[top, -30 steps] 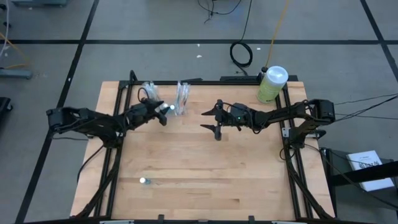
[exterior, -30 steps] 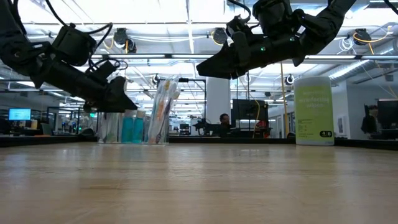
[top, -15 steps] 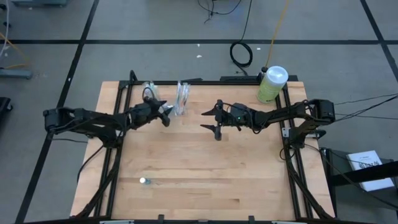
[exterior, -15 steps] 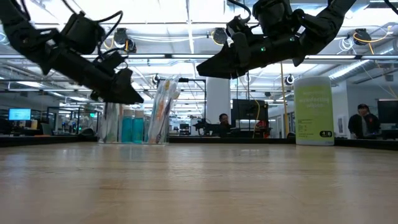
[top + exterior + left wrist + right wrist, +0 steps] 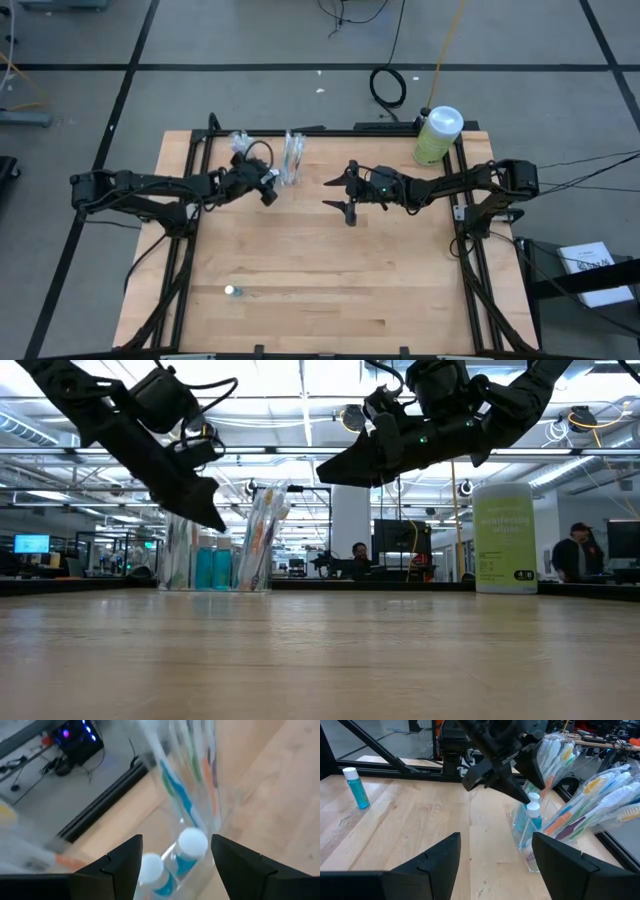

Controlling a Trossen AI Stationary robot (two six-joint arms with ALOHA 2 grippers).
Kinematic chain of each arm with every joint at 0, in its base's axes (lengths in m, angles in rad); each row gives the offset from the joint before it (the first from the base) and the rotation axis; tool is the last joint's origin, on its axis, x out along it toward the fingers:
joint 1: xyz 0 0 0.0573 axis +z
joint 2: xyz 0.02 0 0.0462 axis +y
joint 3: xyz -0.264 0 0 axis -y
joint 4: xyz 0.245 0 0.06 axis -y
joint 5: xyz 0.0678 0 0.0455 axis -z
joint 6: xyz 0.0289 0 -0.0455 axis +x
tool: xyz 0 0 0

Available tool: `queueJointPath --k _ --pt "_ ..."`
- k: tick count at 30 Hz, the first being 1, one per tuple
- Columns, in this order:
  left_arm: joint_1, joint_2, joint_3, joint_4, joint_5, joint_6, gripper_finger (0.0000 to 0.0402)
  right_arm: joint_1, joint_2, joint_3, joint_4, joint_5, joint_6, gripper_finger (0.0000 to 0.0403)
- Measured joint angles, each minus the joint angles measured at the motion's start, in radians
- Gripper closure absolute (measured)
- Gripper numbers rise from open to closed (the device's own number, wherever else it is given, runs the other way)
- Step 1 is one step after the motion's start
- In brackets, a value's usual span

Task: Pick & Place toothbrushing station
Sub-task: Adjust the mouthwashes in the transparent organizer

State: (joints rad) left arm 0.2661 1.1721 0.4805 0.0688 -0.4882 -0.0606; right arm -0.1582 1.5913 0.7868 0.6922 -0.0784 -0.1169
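Left gripper [image 5: 268, 186], fingers spread apart, hovers above the toothbrushing station [image 5: 291, 158] at the table's [image 5: 300, 260] back edge; it grips nothing. Right gripper [image 5: 340, 193] hangs open mid-table.

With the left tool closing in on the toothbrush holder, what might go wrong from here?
1. The left tool hangs open just above the toothbrushing station, whose packaged toothbrushes lean outward; a descending finger might catch them and tip the light holder.
2. The holder stands near the table's far edge, so a nudge may push it off.
3. The clear walls might slip in the grip.
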Motion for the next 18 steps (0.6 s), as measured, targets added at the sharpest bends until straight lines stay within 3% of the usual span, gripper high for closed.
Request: queueJointPath --k 18 --pt "-0.008 0.056 0.002 -0.016 -0.016 -0.047 0.0160 0.000 0.000 0.000 0.000 0.000 0.000 0.0165"
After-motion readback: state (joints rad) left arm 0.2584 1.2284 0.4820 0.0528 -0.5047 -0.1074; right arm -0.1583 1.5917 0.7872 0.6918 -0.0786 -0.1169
